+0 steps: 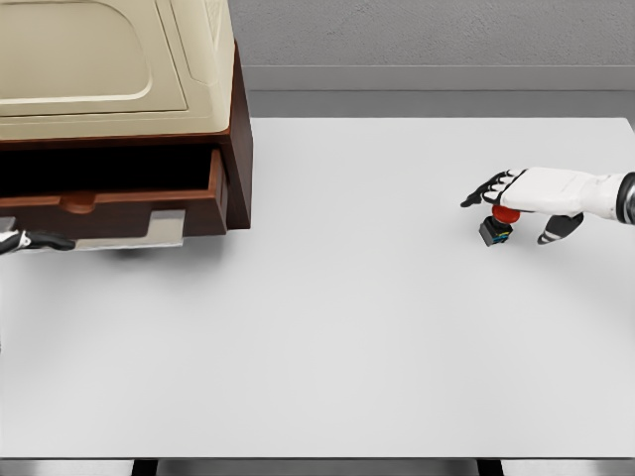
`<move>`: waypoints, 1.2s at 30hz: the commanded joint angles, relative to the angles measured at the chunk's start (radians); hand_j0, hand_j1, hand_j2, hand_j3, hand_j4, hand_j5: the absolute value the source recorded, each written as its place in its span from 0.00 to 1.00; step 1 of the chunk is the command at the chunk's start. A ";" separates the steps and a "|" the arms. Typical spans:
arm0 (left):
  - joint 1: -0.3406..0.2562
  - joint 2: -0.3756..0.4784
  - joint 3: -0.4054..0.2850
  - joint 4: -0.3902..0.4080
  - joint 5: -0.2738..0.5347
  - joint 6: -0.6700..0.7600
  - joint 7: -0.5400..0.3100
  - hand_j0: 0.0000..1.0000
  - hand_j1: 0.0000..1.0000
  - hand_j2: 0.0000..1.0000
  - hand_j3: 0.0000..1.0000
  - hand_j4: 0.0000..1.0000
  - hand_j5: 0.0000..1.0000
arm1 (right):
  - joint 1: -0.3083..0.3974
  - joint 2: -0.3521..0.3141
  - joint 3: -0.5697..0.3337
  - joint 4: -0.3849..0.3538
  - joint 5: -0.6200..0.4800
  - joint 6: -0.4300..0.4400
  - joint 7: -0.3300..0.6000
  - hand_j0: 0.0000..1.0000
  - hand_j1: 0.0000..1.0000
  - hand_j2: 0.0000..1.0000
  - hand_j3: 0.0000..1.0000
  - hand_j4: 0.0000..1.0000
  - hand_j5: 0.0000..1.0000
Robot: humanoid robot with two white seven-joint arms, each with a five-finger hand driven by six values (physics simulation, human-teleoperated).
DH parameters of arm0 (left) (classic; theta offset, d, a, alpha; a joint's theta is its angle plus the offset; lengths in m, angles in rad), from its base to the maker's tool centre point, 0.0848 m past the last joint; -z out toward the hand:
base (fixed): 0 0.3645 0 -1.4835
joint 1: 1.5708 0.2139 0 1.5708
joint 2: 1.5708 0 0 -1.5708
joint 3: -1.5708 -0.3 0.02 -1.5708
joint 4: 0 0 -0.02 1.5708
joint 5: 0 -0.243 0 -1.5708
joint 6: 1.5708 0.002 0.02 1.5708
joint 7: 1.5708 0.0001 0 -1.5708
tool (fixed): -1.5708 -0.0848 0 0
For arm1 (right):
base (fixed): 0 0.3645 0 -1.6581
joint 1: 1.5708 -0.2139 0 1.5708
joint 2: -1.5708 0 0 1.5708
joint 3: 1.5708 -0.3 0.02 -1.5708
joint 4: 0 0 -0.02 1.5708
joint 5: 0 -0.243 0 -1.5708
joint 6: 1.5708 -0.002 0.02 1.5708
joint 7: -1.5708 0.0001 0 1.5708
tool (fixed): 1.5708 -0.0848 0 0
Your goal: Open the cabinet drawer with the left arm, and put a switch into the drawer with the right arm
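White table (317, 347) bare in foreground; left hand (35, 241) at far left edge below drawer front, mostly cut off, finger state cannot tell; drawer (129, 198) pulled out of cabinet (238, 149), likely left ready to receive switch; right hand (521, 193) hovering palm-down over switch (496, 228), fingers spread, not clamped, seemingly lining up grasp; switch on table at right, well apart from drawer; red button up, dark body tilted, long axis roughly vertical.
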 commanded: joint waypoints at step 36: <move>-0.027 0.110 0.062 0.007 0.111 -0.027 -0.067 1.00 1.00 1.00 1.00 1.00 1.00 | -0.011 0.020 0.013 -0.001 0.012 0.002 0.000 1.00 1.00 1.00 1.00 1.00 1.00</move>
